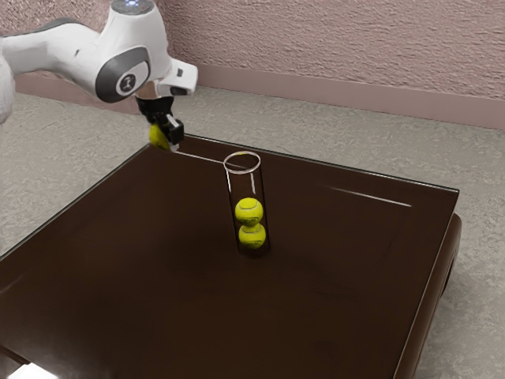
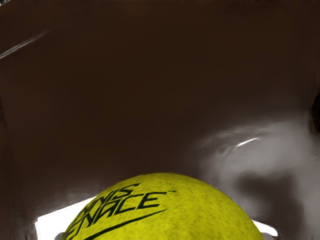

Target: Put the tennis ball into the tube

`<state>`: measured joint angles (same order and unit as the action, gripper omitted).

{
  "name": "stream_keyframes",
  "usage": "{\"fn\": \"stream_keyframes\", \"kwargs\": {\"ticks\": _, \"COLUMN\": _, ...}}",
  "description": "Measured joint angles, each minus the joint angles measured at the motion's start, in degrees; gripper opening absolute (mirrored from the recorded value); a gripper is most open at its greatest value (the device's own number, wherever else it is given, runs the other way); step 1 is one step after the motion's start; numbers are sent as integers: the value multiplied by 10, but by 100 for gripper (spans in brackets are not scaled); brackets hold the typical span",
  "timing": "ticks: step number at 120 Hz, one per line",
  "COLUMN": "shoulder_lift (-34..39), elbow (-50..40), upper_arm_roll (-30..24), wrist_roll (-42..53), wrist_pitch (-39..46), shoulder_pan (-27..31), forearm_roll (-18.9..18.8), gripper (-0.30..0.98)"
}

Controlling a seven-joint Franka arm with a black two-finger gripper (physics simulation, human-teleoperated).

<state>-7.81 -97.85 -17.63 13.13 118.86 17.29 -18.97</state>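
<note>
Pincer (image 1: pixel 168 138) grips a yellow tennis ball (image 1: pixel 158 137) with dark lettering, held in the air. At four o'clock from it in the exterior view, a clear tube (image 1: pixel 243 186) stands upright on the dark brown counter (image 1: pixel 347 268), two stacked tennis balls (image 1: pixel 249 212) inside. At two o'clock rises a textured pink wall (image 1: pixel 331 47).

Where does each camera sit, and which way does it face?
Exterior view: beside the arm, looking down across the table and tube; arm and claw show.
Wrist view: on the arm by the claw, looking past the held tennis ball toward the table; white bits beside it may be fingertips.
Shared: held tennis ball, table.
</note>
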Motion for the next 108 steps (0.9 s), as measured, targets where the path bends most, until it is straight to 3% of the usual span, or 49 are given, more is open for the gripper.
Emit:
{"fn": "stream_keyframes", "kwargs": {"ticks": 14, "shoulder_lift": -7, "elbow": 7, "upper_arm_roll": -88, "wrist_roll": -17, "wrist_pitch": -2, "shoulder_pan": 47, "forearm_roll": -34, "gripper": 36}}
{"fn": "stream_keyframes", "kwargs": {"ticks": 36, "shoulder_lift": -31, "elbow": 25, "upper_arm_roll": -149, "wrist_roll": -40, "wrist_pitch": 20, "shoulder_pan": 53, "forearm_roll": -79, "gripper": 36}}
{"fn": "stream_keyframes", "kwargs": {"ticks": 50, "shoulder_lift": -47, "elbow": 44, "upper_arm_roll": -159, "wrist_roll": -55, "wrist_pitch": 36, "shoulder_pan": 25, "forearm_roll": -111, "gripper": 37}}
{"fn": "stream_keyframes", "kwargs": {"ticks": 72, "shoulder_lift": -57, "elbow": 44, "upper_arm_roll": -207, "wrist_roll": -83, "wrist_pitch": 47, "shoulder_pan": 28, "forearm_roll": -147, "gripper": 37}}
{"fn": "stream_keyframes", "kwargs": {"ticks": 94, "shoulder_lift": -56, "elbow": 31, "upper_arm_roll": -205, "wrist_roll": -116, "wrist_pitch": 39, "shoulder_pan": 29, "forearm_roll": -150, "gripper": 37}}
{"fn": "stream_keyframes", "kwargs": {"ticks": 108, "shoulder_lift": -56, "elbow": 30, "upper_arm_roll": -205, "wrist_roll": -128, "wrist_pitch": 31, "shoulder_pan": 25, "forearm_roll": -150, "gripper": 49}}
